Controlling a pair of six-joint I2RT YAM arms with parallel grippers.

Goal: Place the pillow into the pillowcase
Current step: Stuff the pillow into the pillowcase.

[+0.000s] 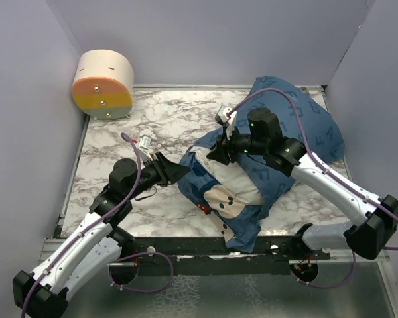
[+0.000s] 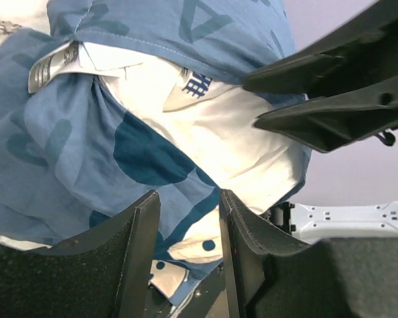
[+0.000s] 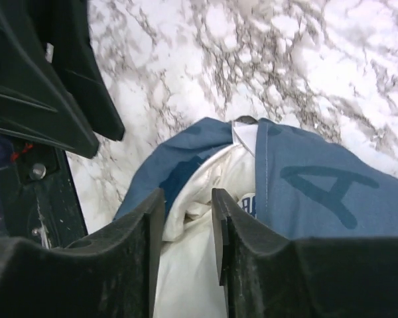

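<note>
The dark blue pillowcase (image 1: 298, 126) lies crumpled at the right of the table, its mouth toward the middle. The white pillow (image 1: 242, 182) sticks out of that mouth, partly covered. My right gripper (image 1: 217, 154) reaches down onto the opening; in the right wrist view its jaws (image 3: 188, 195) are apart in front of a bunched fold of the pillow (image 3: 192, 265), beside the pillowcase hem (image 3: 318, 199). My left gripper (image 1: 180, 173) stands open just left of the bundle. In the left wrist view its fingers (image 2: 189, 199) are apart, with the pillowcase (image 2: 66, 146) and pillow (image 2: 232, 139) beyond them, nothing clamped.
A round beige drum with orange and yellow bands (image 1: 103, 85) sits in the back left corner. The marble tabletop (image 1: 166, 126) is walled by lilac panels. The pillowcase's lower corner hangs over the near edge (image 1: 242, 238). The two grippers are close together.
</note>
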